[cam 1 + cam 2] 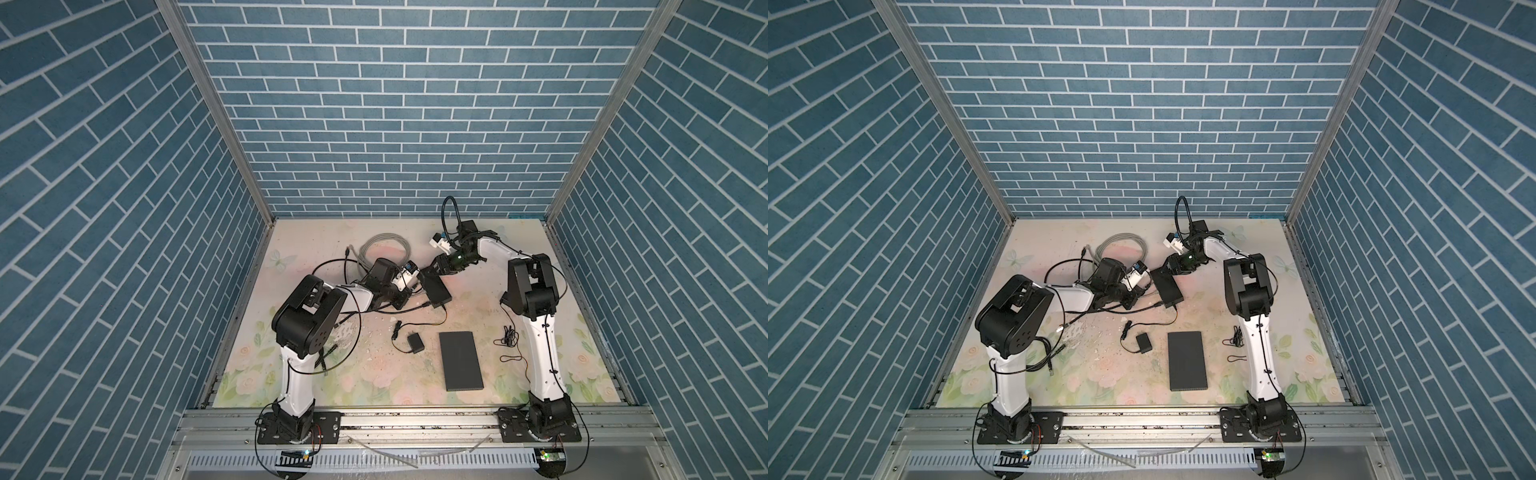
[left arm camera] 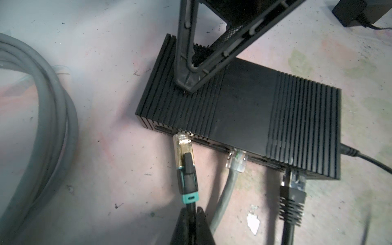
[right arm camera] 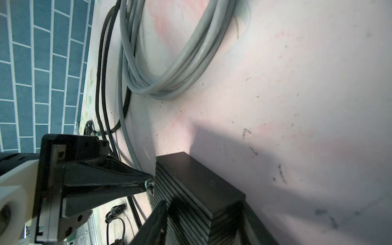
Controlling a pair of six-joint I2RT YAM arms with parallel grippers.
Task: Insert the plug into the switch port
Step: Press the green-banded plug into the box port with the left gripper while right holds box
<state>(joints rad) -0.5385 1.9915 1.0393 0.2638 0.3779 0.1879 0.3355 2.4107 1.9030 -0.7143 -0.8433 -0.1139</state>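
Left gripper (image 2: 192, 214): jaws pressed together on black cable (image 2: 190, 206) just behind teal-booted RJ45 plug (image 2: 183, 146); plug tip at port (image 2: 187, 133) mouth, not seated. Right gripper (image 3: 203, 214): jaws closing around switch (image 2: 244, 101) far end, desk (image 1: 469, 299) centre. Likely step: insertion. Next: straight push rightward, tip kept level, switch braced.

Your floral tabletop (image 1: 374, 368) carries the switch (image 1: 435, 289), a grey cable coil (image 3: 163, 92) behind the switch, and, in front of the switch, an adapter (image 1: 415, 344) beside a flat black box (image 1: 461, 359).
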